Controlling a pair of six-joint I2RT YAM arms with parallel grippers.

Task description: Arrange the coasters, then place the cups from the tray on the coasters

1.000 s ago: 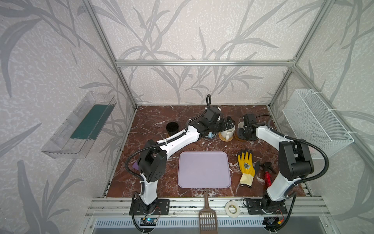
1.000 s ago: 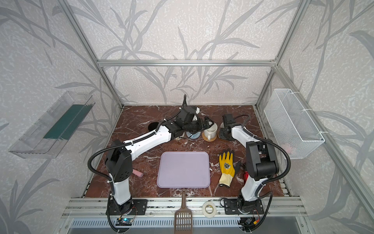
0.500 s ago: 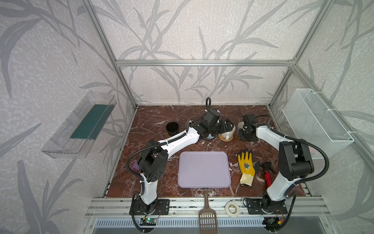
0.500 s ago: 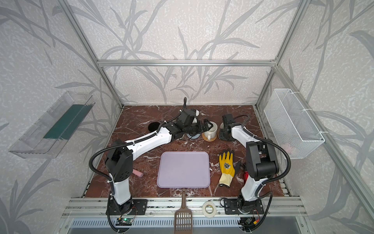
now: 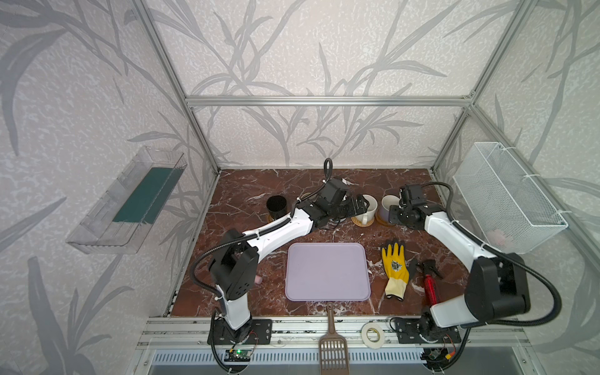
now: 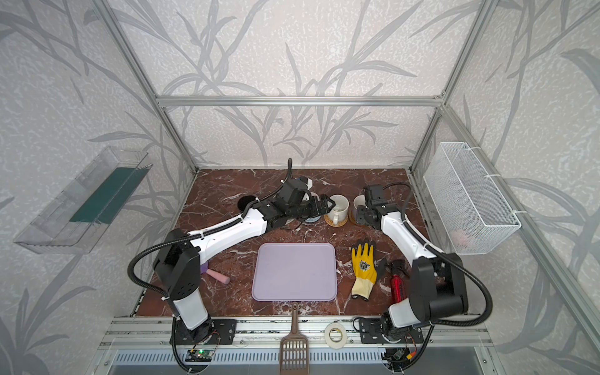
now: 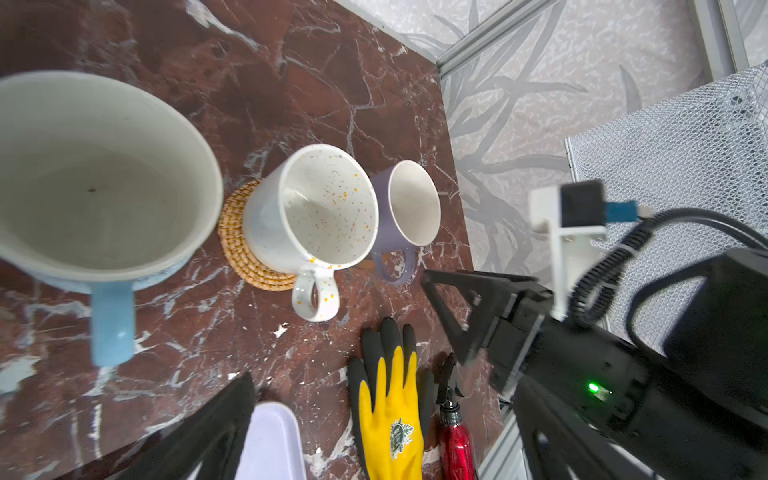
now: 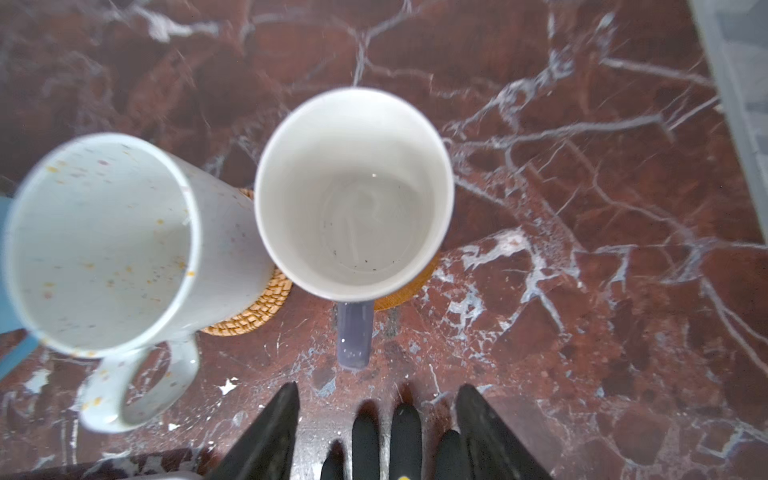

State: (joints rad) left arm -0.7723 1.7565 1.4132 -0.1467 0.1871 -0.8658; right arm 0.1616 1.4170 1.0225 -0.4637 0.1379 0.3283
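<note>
Two black fingers (image 8: pixel 286 419) of the right gripper (image 8: pixel 378 392) are seen spread apart with nothing pinched between them, and the handle of the lavender mug (image 8: pixel 353 195) is pointed straight at the gap, just beyond the tips. That mug, white inside and upright, is set on an amber-brown coaster (image 8: pixel 415 286), of which only an edge is shown. Just beside it, a cream mug (image 8: pixel 104 241) flecked with orange specks is stood on a tan rattan coaster (image 8: pixel 257 307), handle turned the same way. Next along, the left gripper (image 5: pixel 361 205) is held wide open as well, gripping nothing, close by the cream mug; whether it is touched cannot be told. A light blue mug (image 7: pixel 95 174), pale inside and upright, is caught large in the left wrist view. Farther left, a black mug (image 5: pixel 276 205) is stood on a brown coaster. Well apart, toward the front, the lavender tray (image 5: pixel 327 272) is laid flat, a yellow glove (image 5: pixel 394 266) beside it.
</note>
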